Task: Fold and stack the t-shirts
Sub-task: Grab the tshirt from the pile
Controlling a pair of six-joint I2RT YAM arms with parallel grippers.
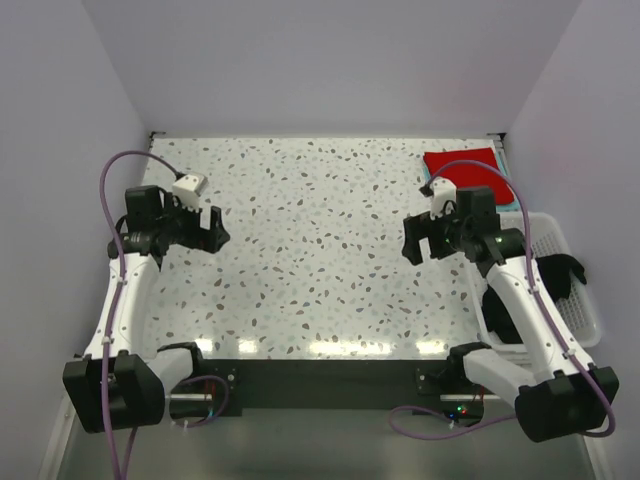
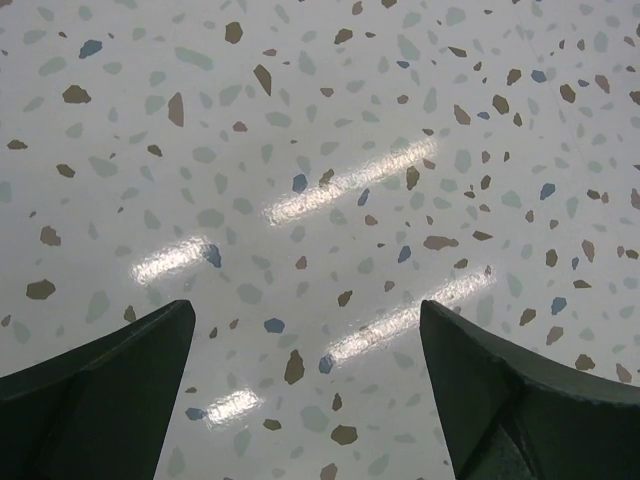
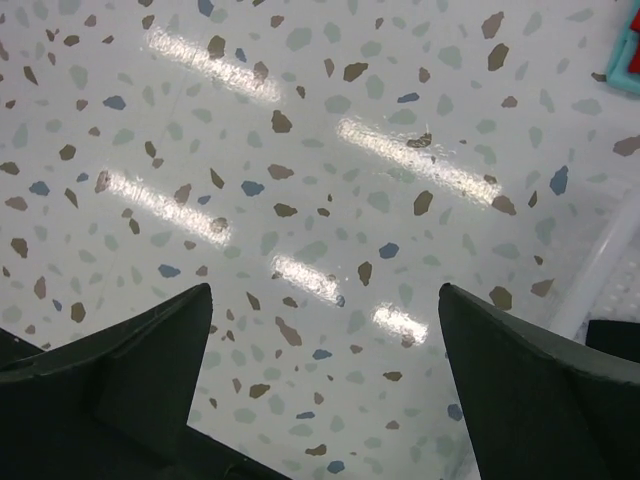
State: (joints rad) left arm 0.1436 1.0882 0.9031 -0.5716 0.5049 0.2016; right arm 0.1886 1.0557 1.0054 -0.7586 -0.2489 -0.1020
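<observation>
T-shirts are in two places. The red shirt (image 1: 468, 170) lies folded in the far right corner of the table (image 1: 320, 200), on top of a teal tray (image 3: 628, 75), of which only an edge shows. The black shirt (image 1: 566, 276) is bunched in the white basket (image 1: 588, 322) at the right edge, partly hidden by the right arm.

The right gripper (image 1: 421, 240) hangs over bare tabletop just inside the basket, its jaws spread wide and holding nothing. The left gripper (image 1: 205, 230) is well apart on the left side, also wide open and empty.

The black shirt looks like the one left to fold. The right arm should probably reach into the basket and pinch only cloth, not mesh. It should then lift the shirt clear of the rim and spread it flat mid-table, where both arms can reach it.
</observation>
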